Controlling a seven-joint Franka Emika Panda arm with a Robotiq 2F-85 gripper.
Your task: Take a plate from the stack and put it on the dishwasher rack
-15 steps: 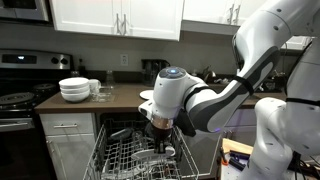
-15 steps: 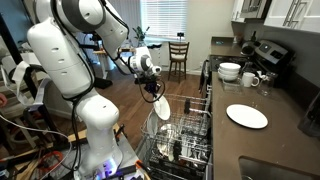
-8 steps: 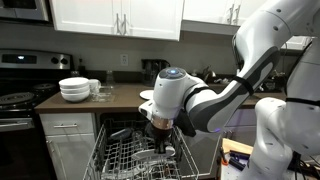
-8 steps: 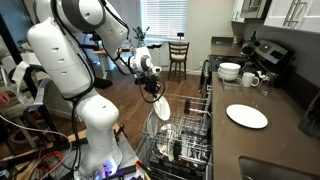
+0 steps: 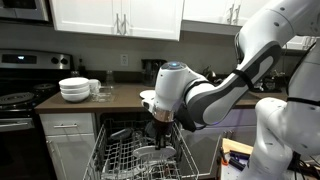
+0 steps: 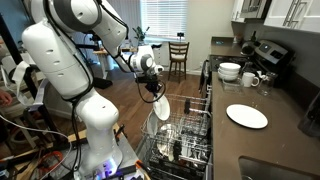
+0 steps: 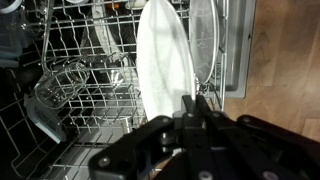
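Note:
The stack of flat white plates (image 6: 246, 116) lies on the dark counter; in an exterior view only its edge (image 5: 145, 96) shows behind the arm. My gripper (image 7: 192, 103) hangs over the pulled-out dishwasher rack (image 7: 80, 95), and shows in both exterior views (image 5: 158, 128) (image 6: 153, 90). It is shut on the rim of a white plate (image 7: 162, 60). The plate stands on edge, its lower part down among the tines of the rack (image 6: 190, 140). It also shows below the gripper in an exterior view (image 6: 162, 109).
A pile of white bowls (image 5: 74, 90) (image 6: 229, 71) and mugs (image 6: 250, 79) stand on the counter near the stove (image 5: 18, 98). Another upright plate (image 7: 205, 45) stands in the rack beside the held one. The robot's base (image 6: 95, 140) stands next to the open dishwasher.
The arm has shifted very slightly upward. The plate stays in the gripper, over the rack.

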